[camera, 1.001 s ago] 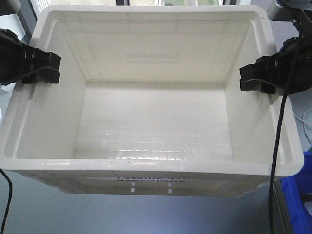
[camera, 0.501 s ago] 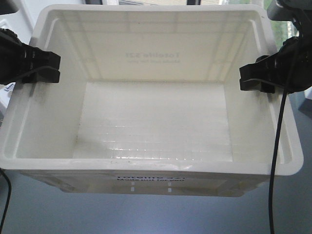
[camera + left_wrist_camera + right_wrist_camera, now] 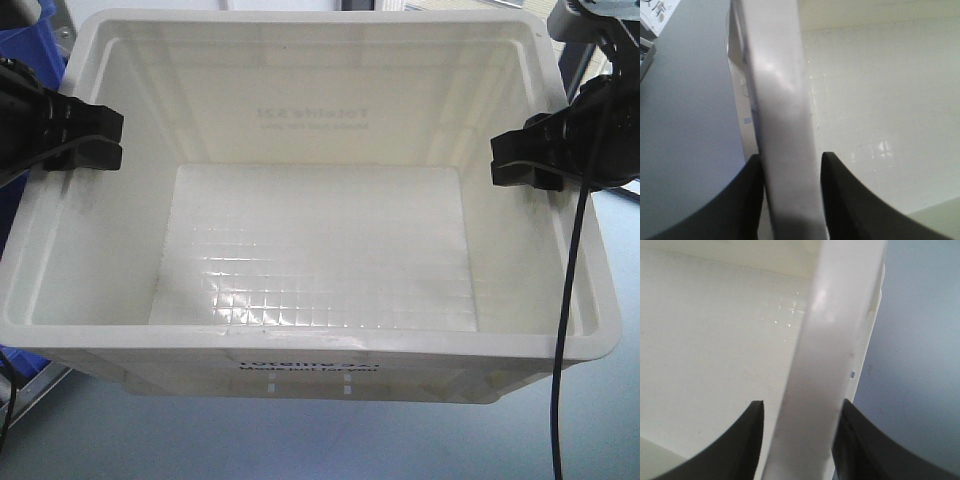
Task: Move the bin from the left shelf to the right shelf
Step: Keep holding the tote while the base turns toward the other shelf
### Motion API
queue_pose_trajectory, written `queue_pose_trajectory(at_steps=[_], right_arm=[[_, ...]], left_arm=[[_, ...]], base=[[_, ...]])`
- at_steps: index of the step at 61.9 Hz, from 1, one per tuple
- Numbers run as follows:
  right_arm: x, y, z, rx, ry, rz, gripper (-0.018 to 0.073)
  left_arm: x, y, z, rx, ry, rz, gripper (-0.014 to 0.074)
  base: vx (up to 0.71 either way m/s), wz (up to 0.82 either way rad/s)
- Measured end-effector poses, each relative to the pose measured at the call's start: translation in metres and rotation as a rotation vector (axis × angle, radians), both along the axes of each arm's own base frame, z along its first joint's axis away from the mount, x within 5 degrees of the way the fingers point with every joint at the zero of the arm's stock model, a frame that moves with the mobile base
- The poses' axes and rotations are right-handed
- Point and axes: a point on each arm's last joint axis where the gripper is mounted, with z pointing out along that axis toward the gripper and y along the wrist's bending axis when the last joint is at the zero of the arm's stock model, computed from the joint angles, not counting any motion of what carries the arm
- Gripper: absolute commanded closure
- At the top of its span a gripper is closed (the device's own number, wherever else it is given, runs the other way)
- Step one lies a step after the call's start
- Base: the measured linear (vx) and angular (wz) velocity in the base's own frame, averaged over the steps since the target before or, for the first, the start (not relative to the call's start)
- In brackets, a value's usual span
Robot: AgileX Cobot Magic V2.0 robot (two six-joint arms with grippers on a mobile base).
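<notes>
Item: bin [image 3: 310,130], white, empty, filling our front view, spanned between both arms above a grey surface [image 3: 150,440]; we judge it carried, not resting

Hold: left gripper [image 3: 95,140] clenched on the left rim, right gripper [image 3: 520,160] clenched on the right rim. In each wrist view we see the rim pinched between two black fingers [image 3: 752,200]

Change: the bin sits in the grippers just as it did a second ago, but the surroundings have shifted. The bright windows beyond the far rim have shifted right, and blue bins [image 3: 25,60] now show at far left and near left. We read this as the base turning with the load, transfer under way and placing not yet begun

Writing: "Totelife 521" [image 3: 312,117] shows mirrored through the far wall. The near outer wall carries the same print [image 3: 300,365], where "Made just for you" is only partly legible, cut by the rim. A label at the left wrist view's far left corner [image 3: 657,7] is possibly Chinese characters, too cropped to read
</notes>
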Motion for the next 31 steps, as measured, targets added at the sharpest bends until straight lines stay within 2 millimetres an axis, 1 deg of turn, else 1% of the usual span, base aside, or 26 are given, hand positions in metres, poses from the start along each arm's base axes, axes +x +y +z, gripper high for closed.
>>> queue_pose_trajectory(at_steps=[31], right_arm=[[0.0,0.0,0.0,0.0,0.0,0.0,0.0564]], left_arm=[[-0.0001,0.0,0.0,0.001,0.001,-0.001,0.0601]], base=[[0.1,0.46]])
